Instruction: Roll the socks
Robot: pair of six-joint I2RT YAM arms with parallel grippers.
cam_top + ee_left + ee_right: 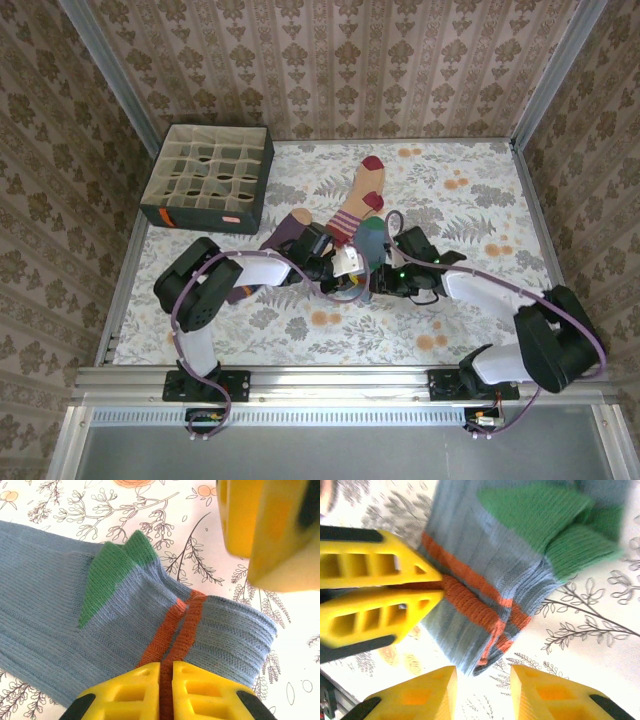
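The floral table [480, 330] is carrying the grid box [207, 178] at its far left, with the peach sock [358, 200] and purple sock [285, 232] lying mid-table. The blue-grey sock [50, 615] is lying folded between the arms. The left gripper [166, 672] is pinching its orange cuff [470, 600]. The right gripper [482, 675] is hovering with fingers spread, the cuff's edge just beyond its tips.
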